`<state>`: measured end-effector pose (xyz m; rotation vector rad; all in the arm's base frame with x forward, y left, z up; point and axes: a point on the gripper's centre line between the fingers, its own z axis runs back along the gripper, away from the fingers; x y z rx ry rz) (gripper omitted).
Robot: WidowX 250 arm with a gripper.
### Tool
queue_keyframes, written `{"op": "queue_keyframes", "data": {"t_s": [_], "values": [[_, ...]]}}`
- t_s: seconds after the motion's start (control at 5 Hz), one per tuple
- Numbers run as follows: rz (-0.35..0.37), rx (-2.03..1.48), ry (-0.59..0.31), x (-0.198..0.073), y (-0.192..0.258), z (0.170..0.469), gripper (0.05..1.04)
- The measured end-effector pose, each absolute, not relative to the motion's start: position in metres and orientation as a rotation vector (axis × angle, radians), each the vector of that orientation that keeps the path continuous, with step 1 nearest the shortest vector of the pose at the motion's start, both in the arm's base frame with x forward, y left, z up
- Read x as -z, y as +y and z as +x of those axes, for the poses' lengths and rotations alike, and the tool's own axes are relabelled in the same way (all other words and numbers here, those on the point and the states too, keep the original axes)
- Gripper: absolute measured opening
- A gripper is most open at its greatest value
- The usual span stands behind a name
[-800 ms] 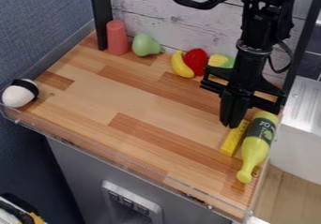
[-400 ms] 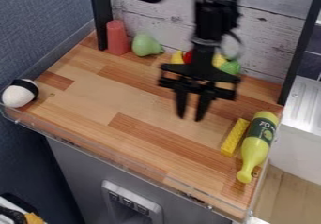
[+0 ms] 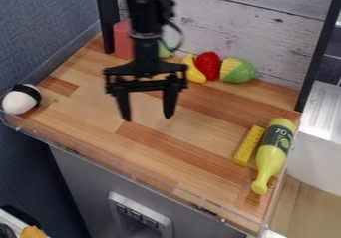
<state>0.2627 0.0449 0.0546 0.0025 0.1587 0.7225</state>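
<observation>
The black gripper (image 3: pixel 147 118) hangs over the middle-left part of the wooden counter, its two fingers wide apart with nothing between them. Behind it to the right, a yellow banana (image 3: pixel 194 70), a red strawberry (image 3: pixel 208 65) and a yellow-green corn toy (image 3: pixel 237 70) lie along the back wall. The arm partly hides a green pear (image 3: pixel 164 50). A red cylinder (image 3: pixel 122 40) stands at the back left. At the right lie a yellow block (image 3: pixel 249 145) and a yellow-green bottle (image 3: pixel 273 152), side by side. A white ball with a black band (image 3: pixel 21 100) rests at the left corner.
A clear low guard (image 3: pixel 142 175) runs along the counter's front edge. Black posts stand at the back left (image 3: pixel 106 20) and back right (image 3: pixel 319 48). Beyond the right edge is a white and metal unit (image 3: pixel 321 122).
The gripper has moved left from beside the yellow block to the middle-left of the counter. Its fingers have opened from close together to wide apart. The block and bottle have stayed put.
</observation>
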Motion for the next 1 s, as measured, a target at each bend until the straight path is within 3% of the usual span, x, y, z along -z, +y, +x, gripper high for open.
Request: {"op": "queue_keyframes", "data": {"t_s": [0.4, 1.0], "values": [[0.0, -0.748, 0.143, -0.063, 0.096, 0.255, 0.999], [0.009, -0.365, 0.141, -0.034, 0.125, 0.271, 0.999]]}}
